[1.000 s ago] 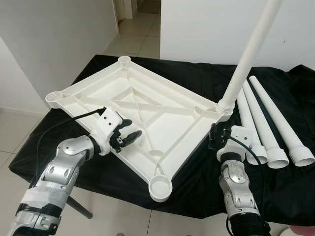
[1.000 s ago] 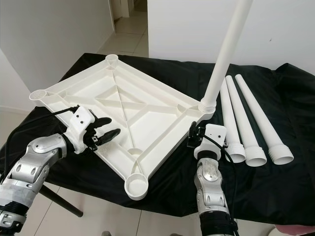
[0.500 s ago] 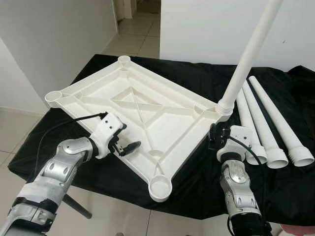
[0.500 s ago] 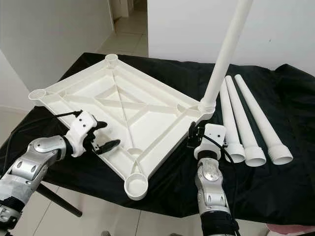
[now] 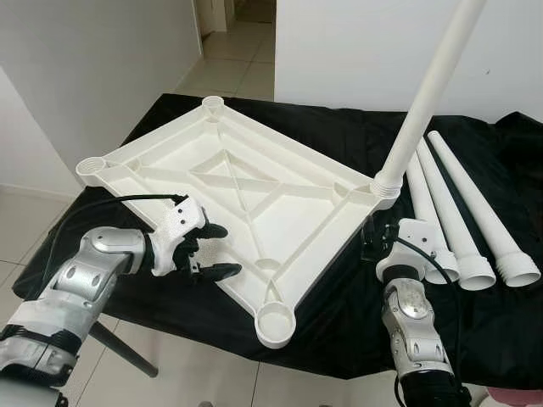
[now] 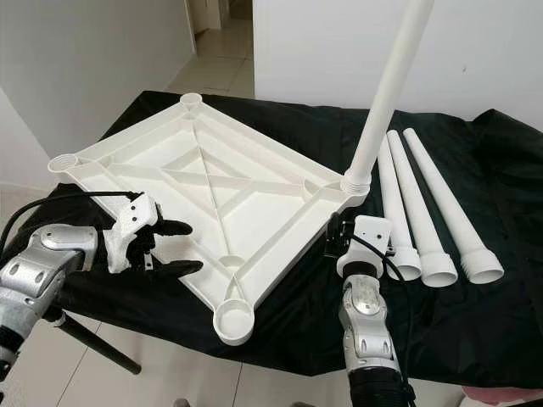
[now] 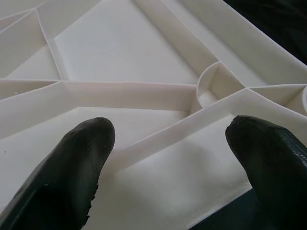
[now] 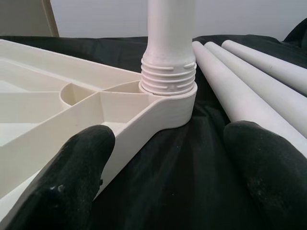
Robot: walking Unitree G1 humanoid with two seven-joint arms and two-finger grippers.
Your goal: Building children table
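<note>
Upturned white tabletop (image 5: 246, 191) lying ribs-up on a black cloth (image 5: 339, 127), set diamond-wise: one socket corner (image 5: 276, 322) toward the robot and just inside the cloth's near edge, the opposite corner (image 5: 212, 103) pointing away toward the doorway. One leg (image 5: 428, 93) screwed upright into the right-hand corner socket, leaning slightly right, top cut off by the frame edge. Three loose legs (image 5: 462, 212) lying side by side on the cloth just right of that corner, long axes running away from the robot, wide threaded ends nearest.

Left gripper (image 5: 206, 252) at the tabletop's near-left edge, fingers spread wide, holding nothing; in the left wrist view, both black fingertips (image 7: 79, 163) over the ribbed underside, touching or just above — cannot tell.

Right gripper (image 8: 168, 158) low on the cloth just short of the mounted leg's threaded collar (image 8: 168, 72), fingers wide apart, empty, facing the collar. From the head views, fingers mostly hidden behind the white wrist housing (image 5: 411, 242).

Cloth's support largely hidden; only a dark leg (image 5: 123, 349) showing below the near-left edge.
</note>
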